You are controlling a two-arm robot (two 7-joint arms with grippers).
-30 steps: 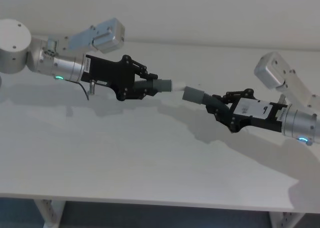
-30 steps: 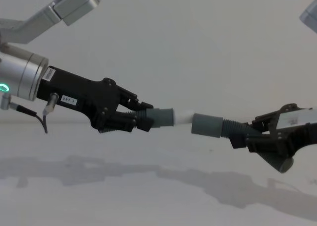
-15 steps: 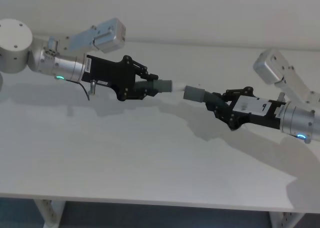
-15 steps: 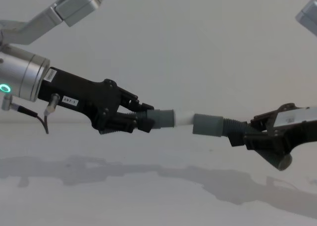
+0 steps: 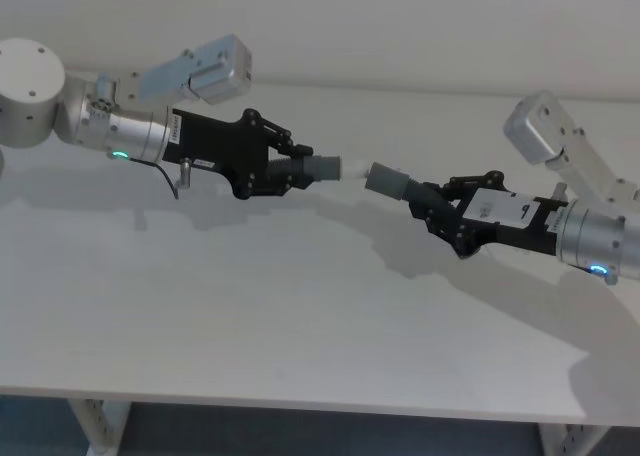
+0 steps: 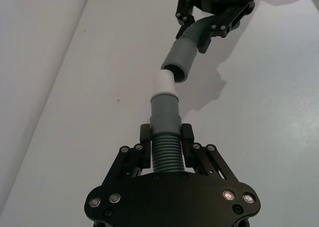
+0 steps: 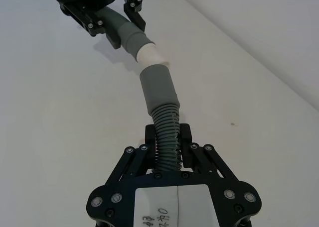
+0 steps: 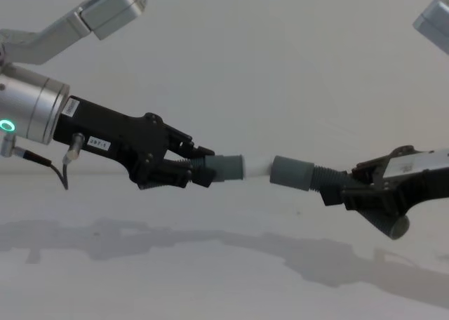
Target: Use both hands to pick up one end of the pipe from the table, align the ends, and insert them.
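- Hoses first: two short ribbed grey pieces are held up in the air above the white bench (image 5: 300,316), one in each hand, cuffs pointing at each other.
- Left hand (image 5: 290,171) comes in from the left, its fingers pinching the ribbed part of the left hose (image 5: 305,169) — the smooth cuff with the whitish tip (image 5: 353,166) sticks out past them.
- Right hand (image 5: 428,202) reaches in from the right and sits a little lower; it is clamped on the ribs of the right hose (image 5: 400,187), whose plain wide cuff (image 8: 291,172) faces left.
- From the chest view the whitish tip (image 8: 257,167) sits right at the mouth of the wide cuff, roughly level with it — whether it is already inside, I cannot tell.
- In the left wrist view the wide cuff (image 6: 178,62) is angled off the tip's line, so the two are not straight.
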